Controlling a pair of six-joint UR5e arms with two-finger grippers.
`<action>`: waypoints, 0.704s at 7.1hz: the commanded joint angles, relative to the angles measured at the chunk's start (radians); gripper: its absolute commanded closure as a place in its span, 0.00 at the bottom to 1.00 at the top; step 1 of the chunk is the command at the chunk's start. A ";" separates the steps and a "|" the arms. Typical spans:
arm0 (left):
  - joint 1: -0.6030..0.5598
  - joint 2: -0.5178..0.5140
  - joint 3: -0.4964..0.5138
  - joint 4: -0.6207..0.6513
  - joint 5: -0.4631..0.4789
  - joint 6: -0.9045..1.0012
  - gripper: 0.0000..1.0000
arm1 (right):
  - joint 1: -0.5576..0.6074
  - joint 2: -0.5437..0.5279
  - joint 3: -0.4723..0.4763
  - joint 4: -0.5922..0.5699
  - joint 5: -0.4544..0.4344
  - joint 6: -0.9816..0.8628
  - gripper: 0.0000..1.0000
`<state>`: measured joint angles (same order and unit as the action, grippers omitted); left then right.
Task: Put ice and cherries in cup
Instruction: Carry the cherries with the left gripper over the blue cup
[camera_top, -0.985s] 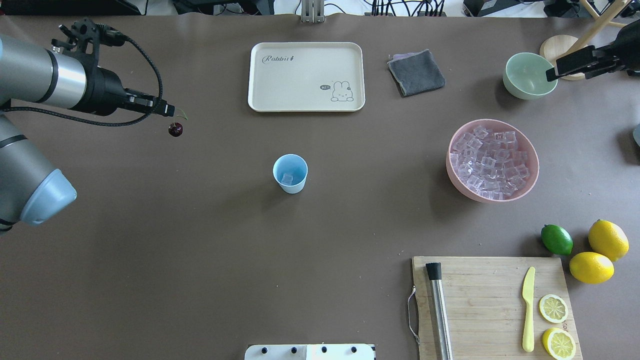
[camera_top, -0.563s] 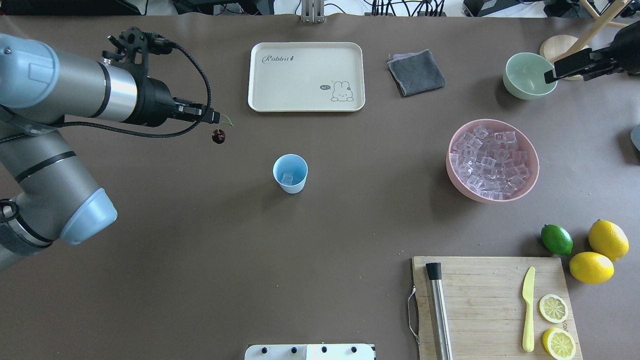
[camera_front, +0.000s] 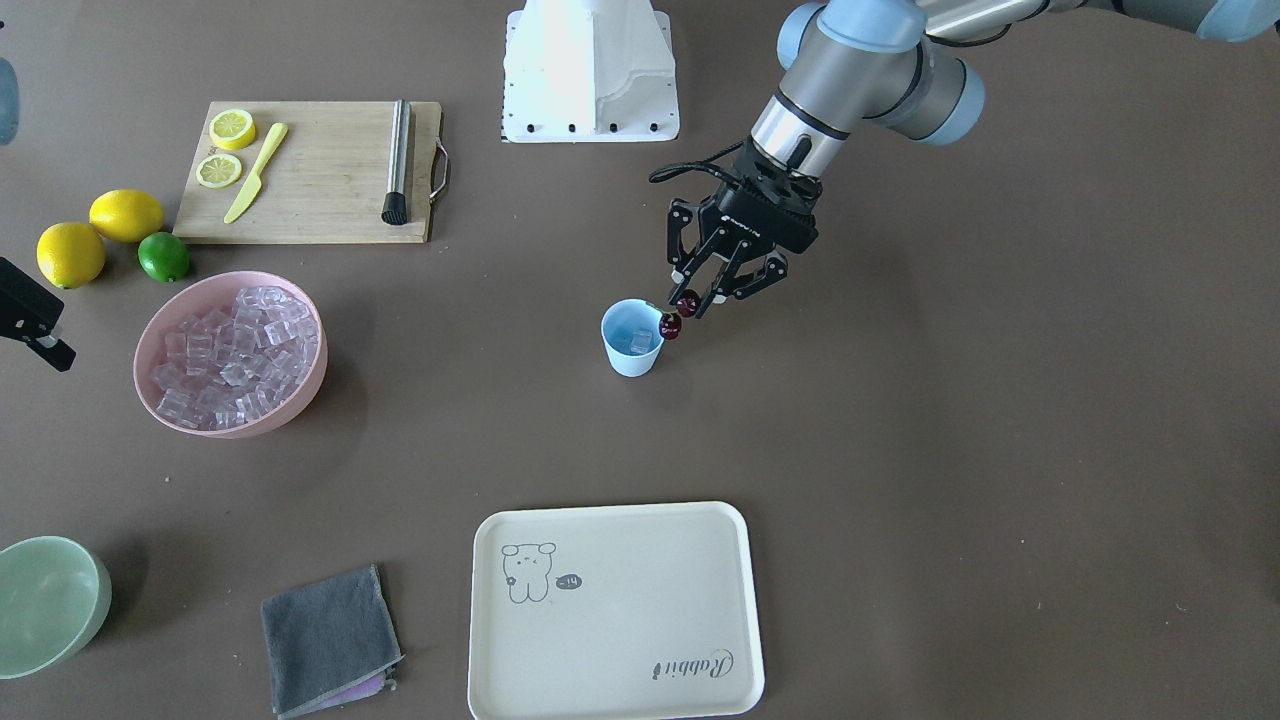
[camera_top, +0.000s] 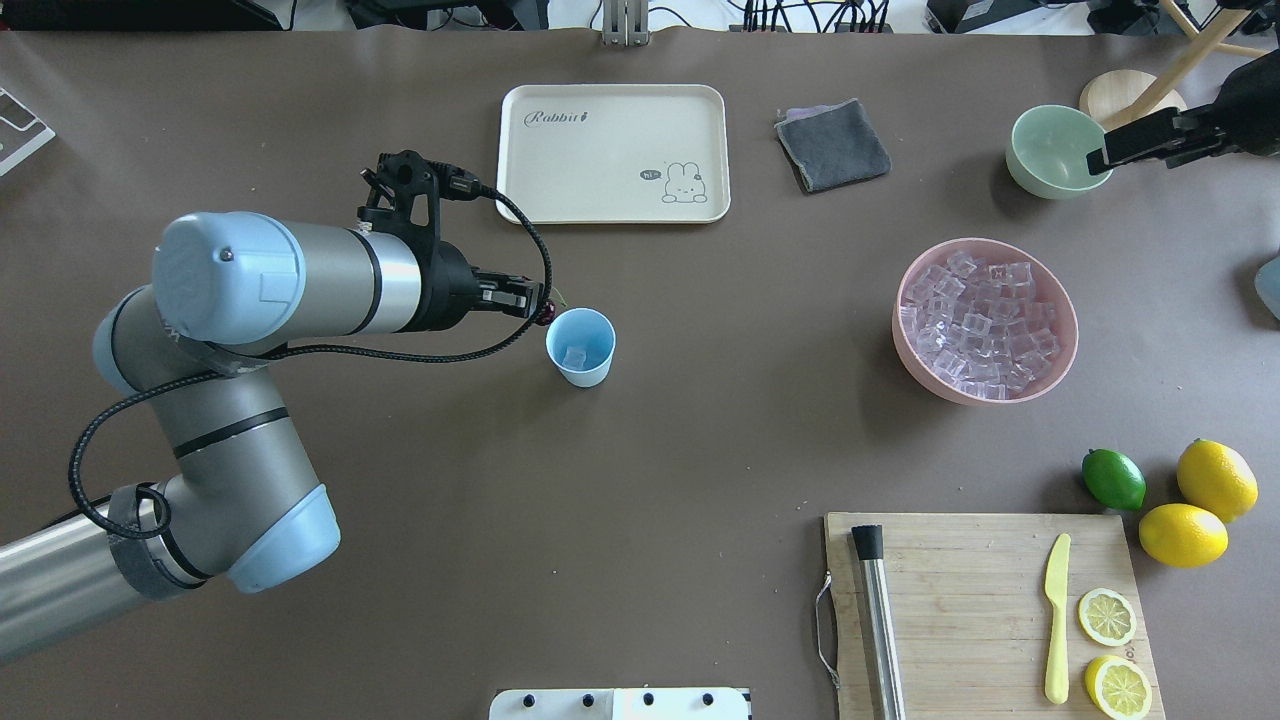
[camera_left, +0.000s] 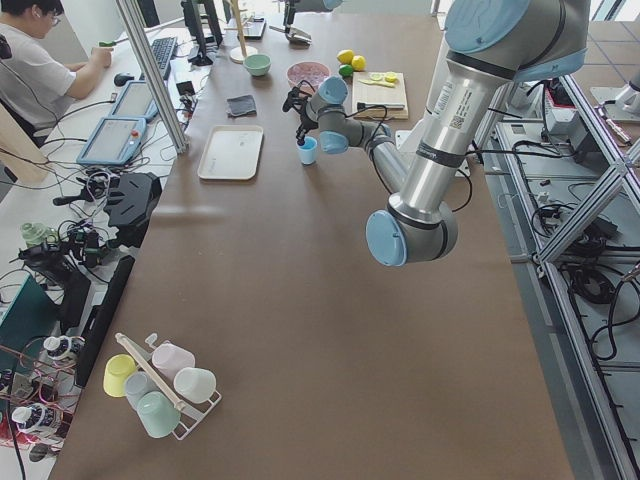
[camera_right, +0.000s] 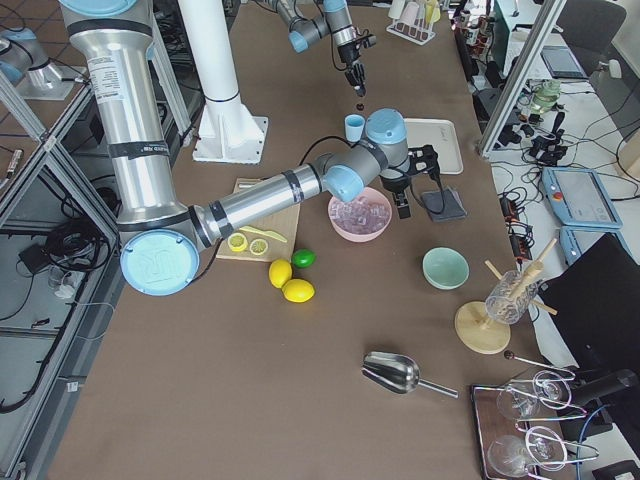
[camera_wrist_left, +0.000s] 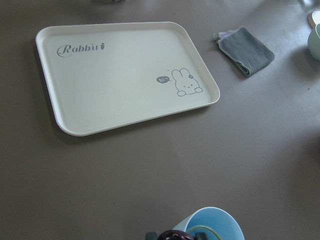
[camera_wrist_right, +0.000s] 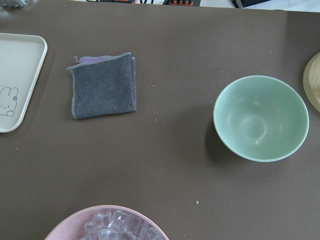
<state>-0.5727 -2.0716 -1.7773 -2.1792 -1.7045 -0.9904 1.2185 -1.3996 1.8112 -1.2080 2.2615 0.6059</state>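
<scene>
The light-blue cup (camera_top: 581, 346) stands mid-table with one clear ice cube (camera_top: 573, 357) in it. My left gripper (camera_top: 538, 306) is shut on one of the two dark red cherries (camera_front: 678, 314), which hang right at the cup's rim (camera_front: 633, 338) on my left side. The left wrist view shows the cup (camera_wrist_left: 212, 226) and a cherry (camera_wrist_left: 176, 234) at its bottom edge. More ice (camera_top: 978, 322) fills the pink bowl (camera_top: 1066, 352). My right gripper (camera_top: 1100, 158) hovers by the mint-green bowl (camera_top: 1050, 160); it is open.
A cream rabbit tray (camera_top: 613, 152) and a grey cloth (camera_top: 832, 144) lie beyond the cup. A cutting board (camera_top: 985, 610) with a muddler, knife and lemon slices sits front right, with a lime (camera_top: 1113, 479) and two lemons (camera_top: 1200, 505) beside it.
My left arm has swung right across the table with the cherries, from the far left to the cup's rim. The right gripper has barely moved.
</scene>
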 joint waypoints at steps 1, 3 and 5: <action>0.031 -0.057 0.053 0.001 0.043 -0.008 1.00 | -0.002 -0.004 0.002 0.001 0.000 0.000 0.00; 0.072 -0.055 0.061 0.001 0.112 -0.004 1.00 | -0.002 -0.015 0.005 0.002 0.000 0.000 0.00; 0.094 -0.047 0.070 -0.004 0.161 0.006 0.02 | -0.002 -0.015 0.004 0.001 -0.002 0.000 0.00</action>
<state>-0.4898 -2.1226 -1.7123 -2.1801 -1.5667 -0.9901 1.2165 -1.4133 1.8148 -1.2069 2.2600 0.6060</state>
